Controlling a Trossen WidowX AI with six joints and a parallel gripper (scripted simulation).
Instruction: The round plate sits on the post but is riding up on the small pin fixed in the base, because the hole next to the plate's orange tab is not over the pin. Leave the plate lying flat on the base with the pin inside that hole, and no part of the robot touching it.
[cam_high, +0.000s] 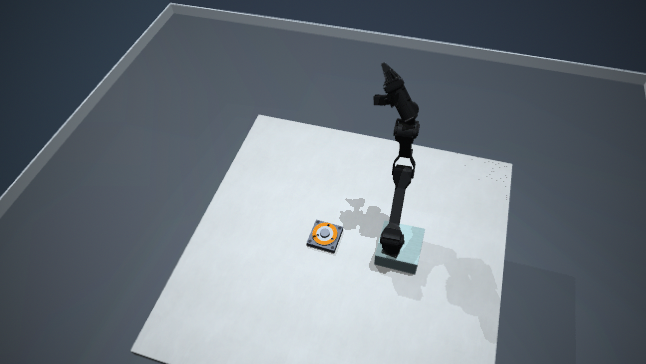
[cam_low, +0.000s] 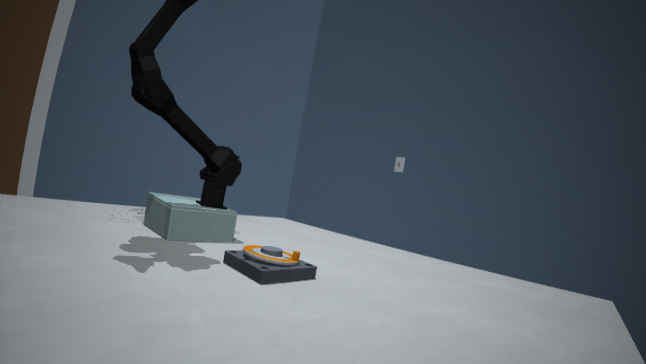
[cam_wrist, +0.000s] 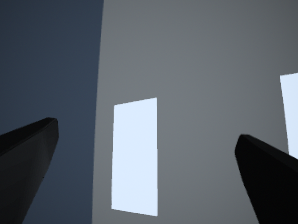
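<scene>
Gripper (cam_high: 387, 70) spread wide, grasping nothing, raised in the upper centre of the top view, well apart from the orange-ringed plate (cam_high: 325, 234) sitting on its post (cam_low: 271, 249) on the dark base (cam_low: 270, 267), left of the arm's pedestal (cam_high: 407, 250).

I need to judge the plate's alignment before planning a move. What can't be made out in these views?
- Pin and hole: too small in top and exterior views; plate tilt unclear.
- Orange tab: visible only in the exterior view, tiny.
- Gripper: cut off by the exterior view's top edge.
- Wrist view: open jaws, a wall and bright panels only; no base.
</scene>
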